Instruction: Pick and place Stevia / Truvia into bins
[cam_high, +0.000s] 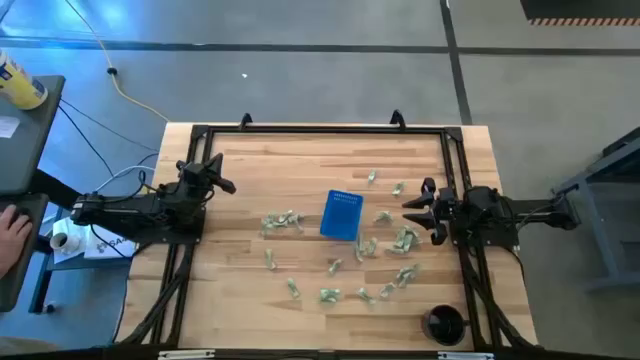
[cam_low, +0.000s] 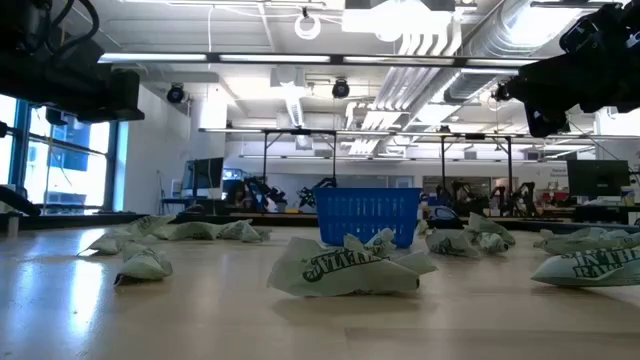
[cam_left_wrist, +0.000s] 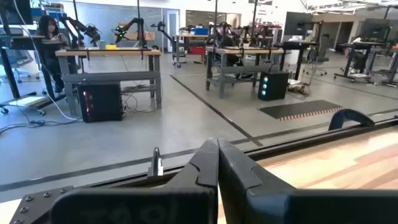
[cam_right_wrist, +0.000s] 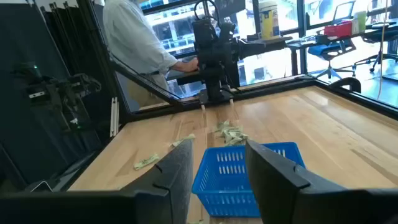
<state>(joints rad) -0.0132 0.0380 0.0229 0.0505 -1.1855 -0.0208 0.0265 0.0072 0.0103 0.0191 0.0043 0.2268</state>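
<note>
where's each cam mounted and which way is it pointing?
High: overhead, straight down on the table; both arms, left end effector, right end effector.
Low: table height, level across sachets into the room; arms in the upper corners.
Left wrist: past its shut fingers, over the table edge at the lab floor.
Right wrist: between its open fingers toward the left arm and a person.
Shared: blue bin shows in high, low, right wrist.

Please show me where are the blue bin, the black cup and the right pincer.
Bin (cam_high: 341, 215): high view, middle of its floor.
Cup (cam_high: 444, 324): high view, its rim.
Right pincer (cam_high: 415, 211): high view, midway between its open fingertips.
</note>
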